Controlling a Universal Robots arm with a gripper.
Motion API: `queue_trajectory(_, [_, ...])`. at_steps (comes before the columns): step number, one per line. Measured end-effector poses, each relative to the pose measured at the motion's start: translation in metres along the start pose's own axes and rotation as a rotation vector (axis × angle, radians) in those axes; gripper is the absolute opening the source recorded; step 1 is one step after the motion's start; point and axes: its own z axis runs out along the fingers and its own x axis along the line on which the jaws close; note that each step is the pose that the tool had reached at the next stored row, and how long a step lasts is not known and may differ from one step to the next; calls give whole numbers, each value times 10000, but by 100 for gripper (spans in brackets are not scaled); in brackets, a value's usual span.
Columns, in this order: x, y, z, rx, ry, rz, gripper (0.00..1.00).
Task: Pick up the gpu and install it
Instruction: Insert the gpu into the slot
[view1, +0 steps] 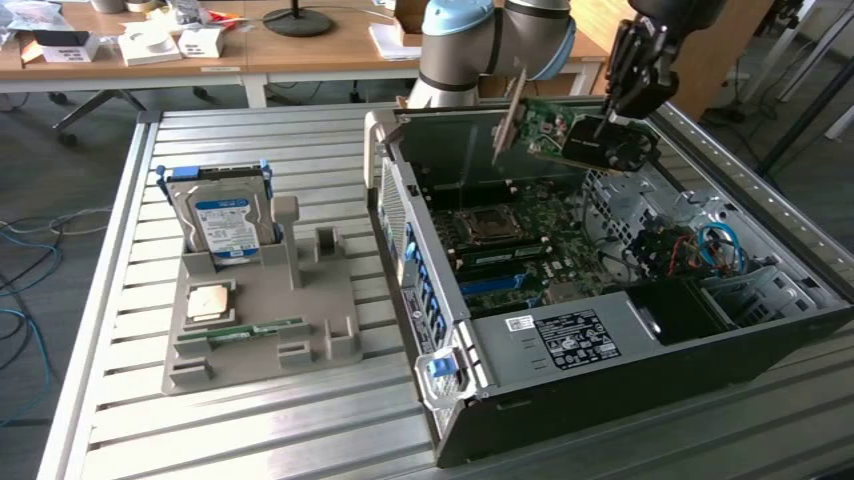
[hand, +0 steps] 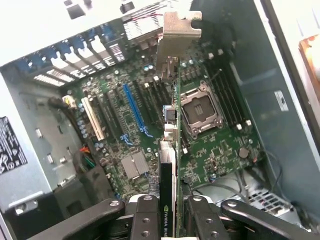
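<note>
- The gpu (view1: 577, 138) hangs above the open computer case (view1: 400, 230), the gripper (view1: 617, 118) closed partway on its body.
- Its bracket (view1: 507, 110) faces the case's rear wall (probably to line up with a motherboard (view1: 514, 245) slot).
- The case stands on a slatted metal table (view1: 267, 430), with office desks (view1: 307, 50) behind.
</note>
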Motion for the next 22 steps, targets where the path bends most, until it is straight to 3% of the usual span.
queue_trajectory(22, [0,0,9,-82,165,-3711,26])
